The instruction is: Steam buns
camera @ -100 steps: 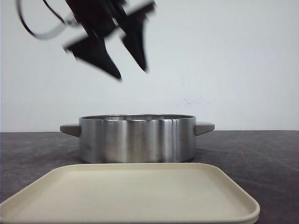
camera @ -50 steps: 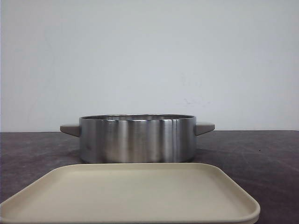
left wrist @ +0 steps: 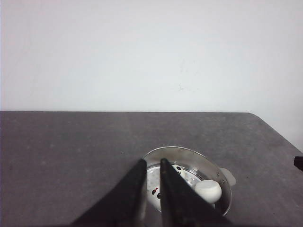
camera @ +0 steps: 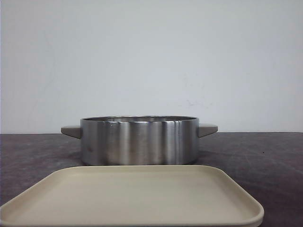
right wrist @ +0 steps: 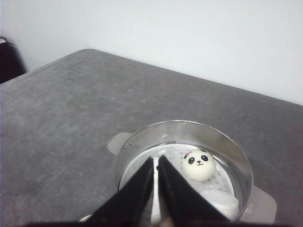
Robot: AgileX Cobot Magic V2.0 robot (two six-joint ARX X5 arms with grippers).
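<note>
A steel pot [camera: 139, 141] stands mid-table; its inside is hidden in the front view. In the right wrist view a panda-faced bun [right wrist: 199, 165] lies in the pot [right wrist: 142, 137], with more white buns [right wrist: 222, 201] beside it, partly hidden by the fingers. In the left wrist view a plain white bun [left wrist: 208, 190] and a panda-faced bun [left wrist: 154, 189] lie in the pot [left wrist: 189, 152]. My left gripper [left wrist: 152, 161] and right gripper [right wrist: 156, 158] are held up and back from the pot, both nearly closed with only a narrow slit, holding nothing. Neither shows in the front view.
A beige tray [camera: 142, 194] with nothing on it lies in front of the pot. The pot has grey side handles [camera: 207, 129]. The dark table ends at a white wall. A black object [right wrist: 9, 59] stands off the table's edge.
Earlier an open black gripper hung above the pot's left side in the front view. It has left that view. The pot and tray have not moved.
</note>
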